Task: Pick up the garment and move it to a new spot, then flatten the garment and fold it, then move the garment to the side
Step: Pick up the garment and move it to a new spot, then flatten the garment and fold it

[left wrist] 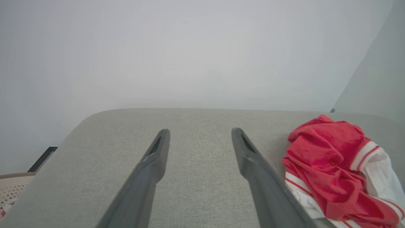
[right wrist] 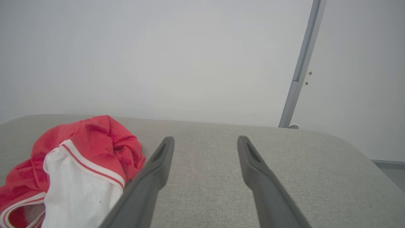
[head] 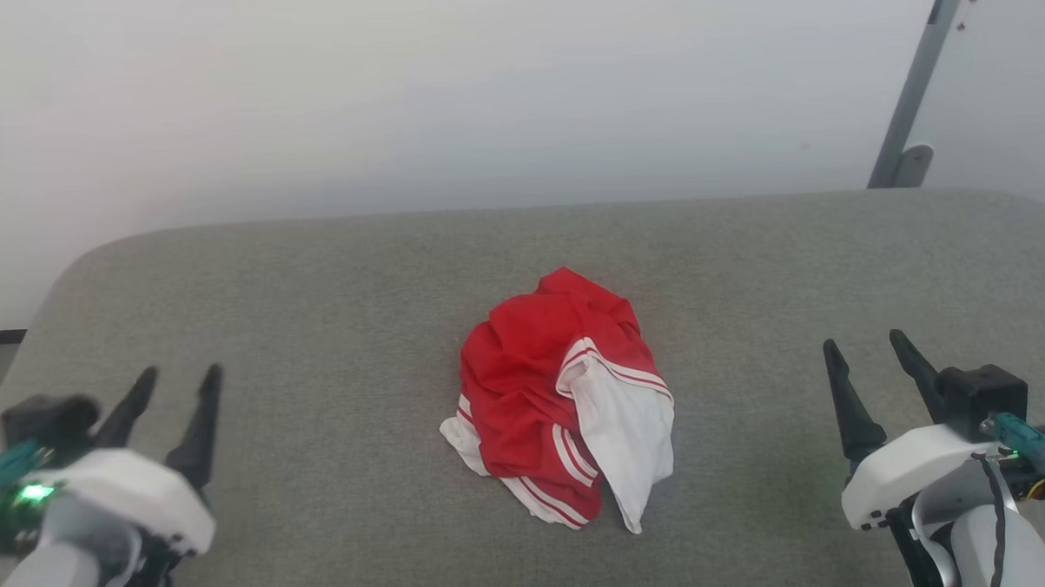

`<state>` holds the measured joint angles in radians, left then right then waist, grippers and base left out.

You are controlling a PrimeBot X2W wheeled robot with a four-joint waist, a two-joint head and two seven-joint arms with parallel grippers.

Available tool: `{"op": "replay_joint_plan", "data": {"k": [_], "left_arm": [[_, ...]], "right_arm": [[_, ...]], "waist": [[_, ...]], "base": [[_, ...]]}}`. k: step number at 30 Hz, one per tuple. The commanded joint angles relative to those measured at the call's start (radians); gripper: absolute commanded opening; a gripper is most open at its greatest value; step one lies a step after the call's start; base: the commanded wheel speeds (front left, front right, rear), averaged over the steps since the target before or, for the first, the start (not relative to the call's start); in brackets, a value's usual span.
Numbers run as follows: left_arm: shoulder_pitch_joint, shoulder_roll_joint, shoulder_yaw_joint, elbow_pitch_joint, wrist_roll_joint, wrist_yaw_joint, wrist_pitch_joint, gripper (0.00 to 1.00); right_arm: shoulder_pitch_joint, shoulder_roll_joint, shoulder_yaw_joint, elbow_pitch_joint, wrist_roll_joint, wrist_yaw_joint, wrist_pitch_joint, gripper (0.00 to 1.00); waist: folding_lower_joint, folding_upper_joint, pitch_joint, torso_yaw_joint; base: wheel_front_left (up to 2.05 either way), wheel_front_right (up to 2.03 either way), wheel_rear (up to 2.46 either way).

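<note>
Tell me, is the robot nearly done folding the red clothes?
Not nearly. The garment lies in a crumpled heap in the middle of the cushion, so no flattening or folding looks done. I cannot tell whether it was already moved there. Nothing is in hand: the left gripper and right gripper are open, well apart from it on either side. Left to do: flatten, fold, move it aside.

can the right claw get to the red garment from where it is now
Probably yes: the right claw is open beside the crumpled garment, with just bare grey fabric surface between them.
</note>
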<state>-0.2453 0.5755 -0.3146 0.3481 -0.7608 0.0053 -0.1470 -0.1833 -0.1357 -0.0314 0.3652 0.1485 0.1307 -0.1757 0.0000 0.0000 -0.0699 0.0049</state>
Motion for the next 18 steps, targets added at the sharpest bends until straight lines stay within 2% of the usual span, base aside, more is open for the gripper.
{"op": "replay_joint_plan", "data": {"k": [1,9,18], "left_arm": [[0.022,0.002,0.012,-0.007,-0.018,0.011,-0.01,1.0],[0.142,0.027,0.06,-0.078,-0.038,0.045,-0.058,1.0],[0.159,0.035,0.065,-0.129,-0.045,0.059,-0.048,1.0]], "right_arm": [[0.011,0.002,-0.002,-0.004,0.0,0.0,0.0,1.0],[0.031,0.01,-0.01,-0.017,-0.001,0.0,0.007,1.0],[0.037,-0.001,0.024,-0.028,0.022,0.0,0.03,1.0]], "waist": [[0.0,0.0,-0.003,0.004],[0.0,0.0,-0.006,0.013],[0.0,0.0,0.0,0.023]], "base": [[0.0,0.0,0.0],[0.0,0.0,0.0],[0.0,0.0,0.0]]}}
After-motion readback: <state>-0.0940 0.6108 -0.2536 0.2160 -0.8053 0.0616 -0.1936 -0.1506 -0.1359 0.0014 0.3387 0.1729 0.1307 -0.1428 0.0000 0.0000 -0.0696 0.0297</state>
